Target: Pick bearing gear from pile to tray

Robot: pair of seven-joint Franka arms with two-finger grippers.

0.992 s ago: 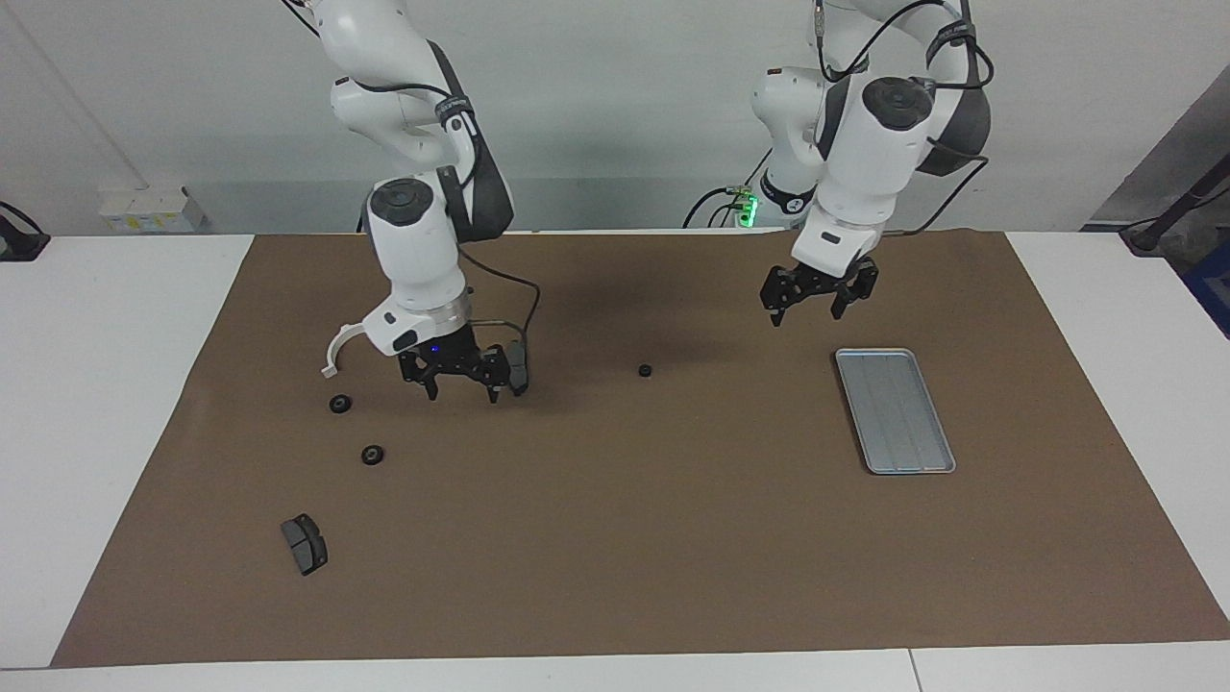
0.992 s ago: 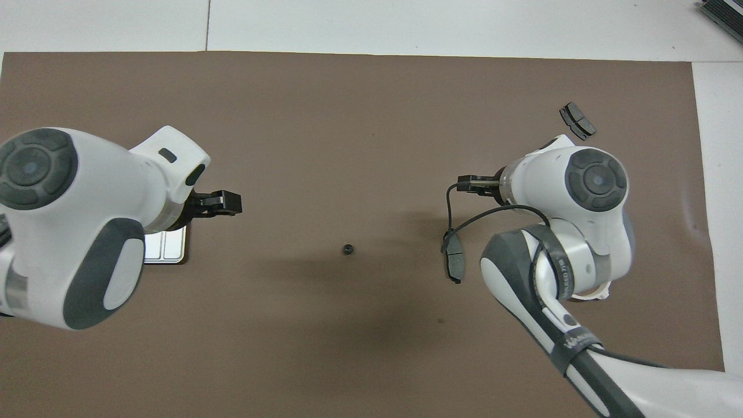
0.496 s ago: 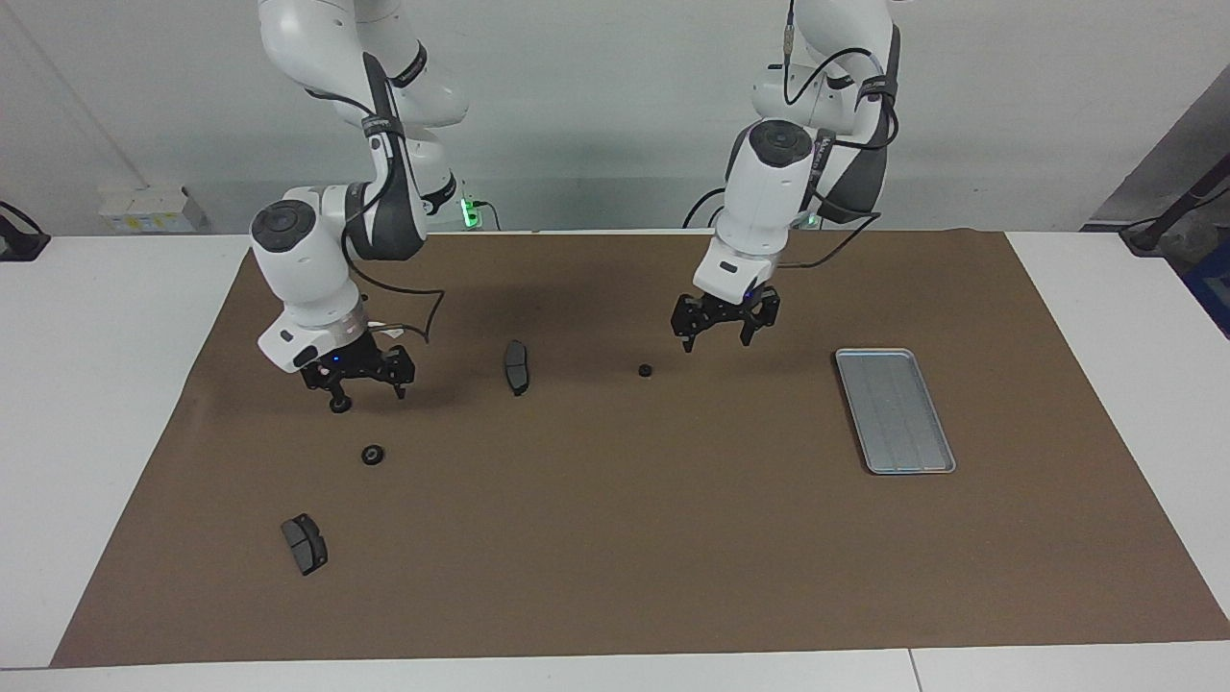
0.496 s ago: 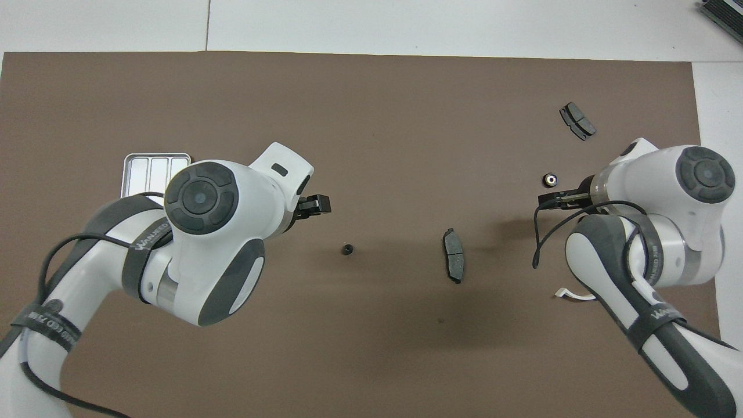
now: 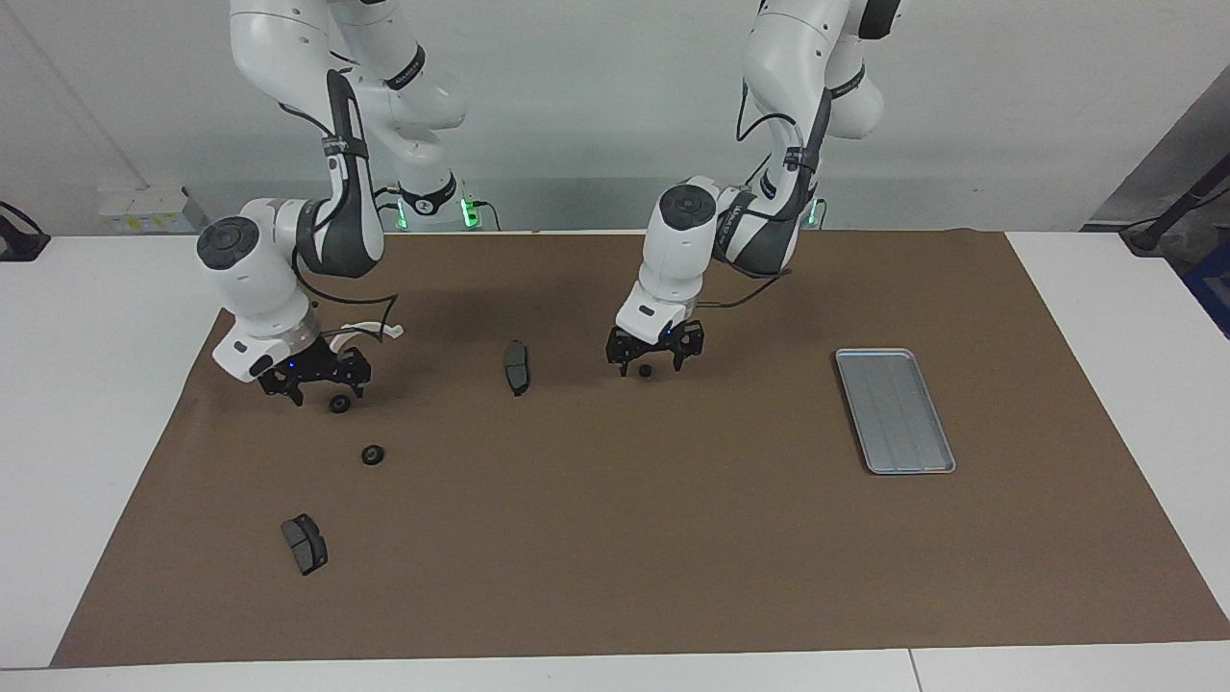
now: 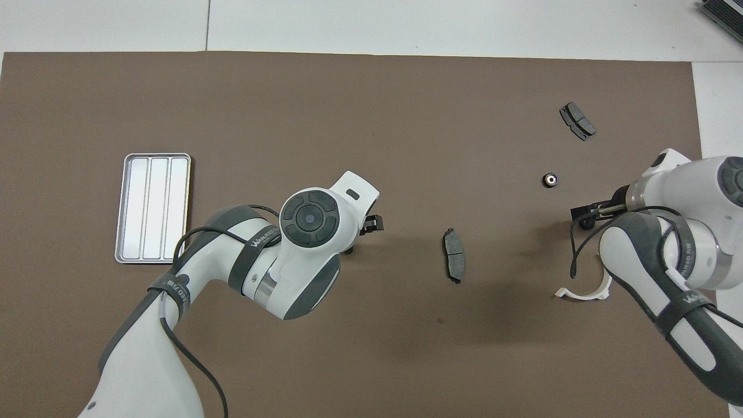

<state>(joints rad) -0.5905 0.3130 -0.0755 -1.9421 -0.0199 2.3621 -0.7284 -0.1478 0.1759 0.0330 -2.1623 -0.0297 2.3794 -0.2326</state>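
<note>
A small black bearing gear (image 5: pixel 645 369) lies mid-mat, and my left gripper (image 5: pixel 651 358) hangs low over it, open, with a fingertip on either side. In the overhead view the left wrist covers that gear. Two more gears (image 5: pixel 338 404) (image 5: pixel 373 455) lie toward the right arm's end of the table. My right gripper (image 5: pixel 322 387) is open and low beside the first of them, holding nothing. The silver ribbed tray (image 5: pixel 894 410) (image 6: pixel 152 207) lies empty toward the left arm's end.
One dark brake pad (image 5: pixel 516 366) (image 6: pixel 453 262) lies between the two grippers. A second pad (image 5: pixel 304 543) (image 6: pixel 577 120) lies farther from the robots. A white half-ring (image 5: pixel 360 332) (image 6: pixel 580 293) lies by the right arm. A brown mat (image 5: pixel 615 557) covers the table.
The left gripper has swung from beside the tray to the mid-mat gear and come down. The right gripper has moved toward its own end of the table and lowered beside a gear. Both stayed open.
</note>
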